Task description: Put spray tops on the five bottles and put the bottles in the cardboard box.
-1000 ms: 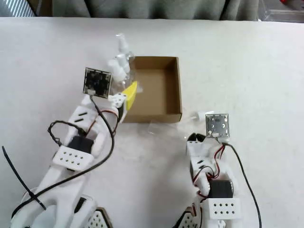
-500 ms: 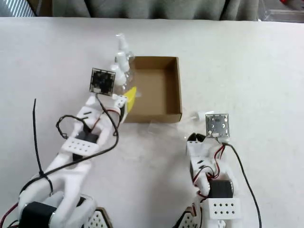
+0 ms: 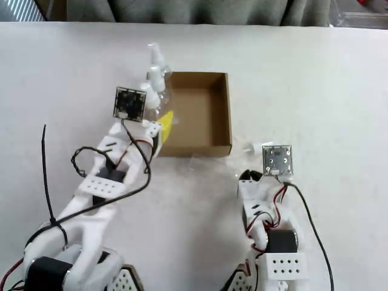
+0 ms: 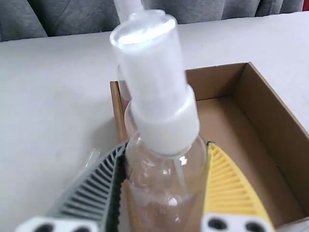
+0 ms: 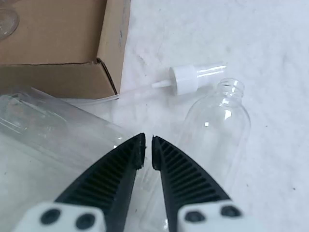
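- The left pincer (image 4: 166, 152) is clamped on a clear plastic bottle (image 4: 164, 174) fitted with a white spray top (image 4: 154, 82).
- The open brown cardboard box (image 4: 263, 111) sits just beyond that pincer.
- The right pincer (image 5: 148, 145) is all but closed and empty. A capless clear bottle (image 5: 217, 125) lies just beside its tips on the white counter (image 5: 270, 48), with a loose white sprayer (image 5: 186, 77) beyond.

The high view looks steeply down on the table (image 3: 315, 79) from above, with the arms at its near edge. The left wrist camera sits close behind the left gripper (image 4: 166, 150), facing far over the cardboard box (image 3: 197, 115). The right wrist camera looks down closely past the right gripper (image 5: 148, 145) at the box's near right corner. All three views share the box.
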`<action>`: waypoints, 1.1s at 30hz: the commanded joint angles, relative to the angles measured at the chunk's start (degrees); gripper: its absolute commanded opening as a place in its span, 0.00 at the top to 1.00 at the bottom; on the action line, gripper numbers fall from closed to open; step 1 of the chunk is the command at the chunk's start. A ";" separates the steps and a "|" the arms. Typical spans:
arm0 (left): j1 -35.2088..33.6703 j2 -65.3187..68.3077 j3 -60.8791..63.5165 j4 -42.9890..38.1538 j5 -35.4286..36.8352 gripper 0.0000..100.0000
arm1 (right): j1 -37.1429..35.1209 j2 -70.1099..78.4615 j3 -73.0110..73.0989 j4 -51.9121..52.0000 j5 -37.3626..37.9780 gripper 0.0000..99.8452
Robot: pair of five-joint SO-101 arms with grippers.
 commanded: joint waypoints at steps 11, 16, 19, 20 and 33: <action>-0.22 -0.04 0.62 -1.49 -0.44 0.98 | 0.75 -0.13 0.53 0.31 0.44 0.98; -0.22 -0.04 0.79 -1.49 -0.35 0.98 | 0.75 -0.13 0.53 0.31 0.44 0.98; -0.13 -0.04 0.97 -1.41 -0.35 0.98 | 0.75 -0.13 0.53 0.31 0.44 0.98; -0.13 -0.04 0.97 -1.32 -0.35 0.98 | 0.75 -0.13 0.53 0.31 0.44 0.98; 0.13 11.82 -0.97 -8.18 -0.18 0.98 | 1.89 -0.13 0.53 0.31 0.44 0.98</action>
